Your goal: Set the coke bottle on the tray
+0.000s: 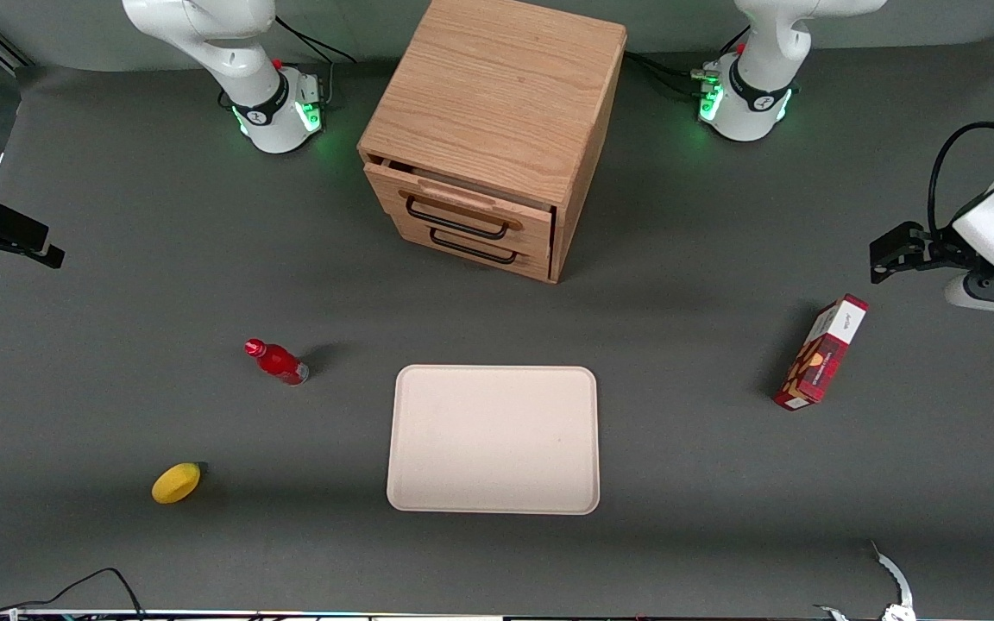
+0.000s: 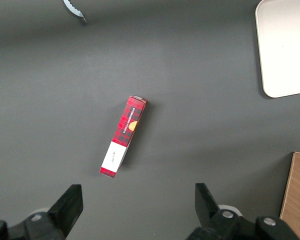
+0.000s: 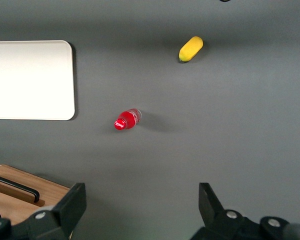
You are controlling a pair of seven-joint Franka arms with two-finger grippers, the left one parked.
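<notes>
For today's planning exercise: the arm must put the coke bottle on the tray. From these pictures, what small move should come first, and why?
Probably bring the pincer over and down toward the coke bottle. The bottle stands alone on the table beside the tray, toward the working arm's end. The pincer is open, holds nothing, and hangs well above the table, apart from the bottle. The tray is bare, so grasping comes first.

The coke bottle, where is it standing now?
The coke bottle stands on the table beside the tray, toward the working arm's end, farther from the front camera than the yellow fruit.
</notes>
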